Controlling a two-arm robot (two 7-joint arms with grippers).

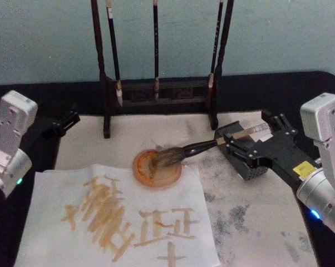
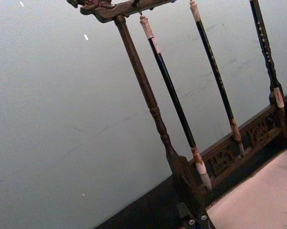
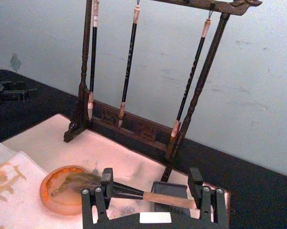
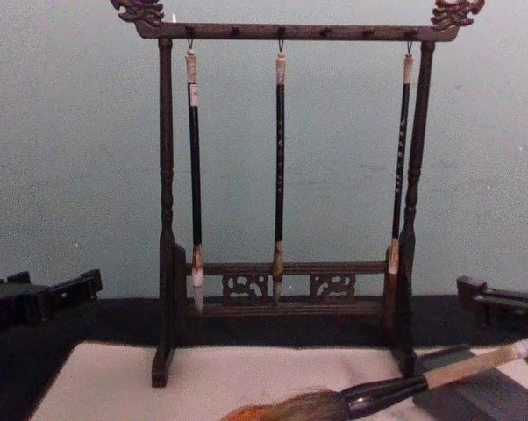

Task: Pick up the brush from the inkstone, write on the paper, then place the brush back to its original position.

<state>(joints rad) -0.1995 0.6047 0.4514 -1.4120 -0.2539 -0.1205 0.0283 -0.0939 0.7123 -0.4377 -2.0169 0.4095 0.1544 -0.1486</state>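
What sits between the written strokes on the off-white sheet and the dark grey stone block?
In the head view, a round orange dish lies between them, with the bristles of the large tan-handled brush resting in it; the stone block supports the handle.

Head view looks down; chest view low, level; both share brush rack [image 1: 156, 89].
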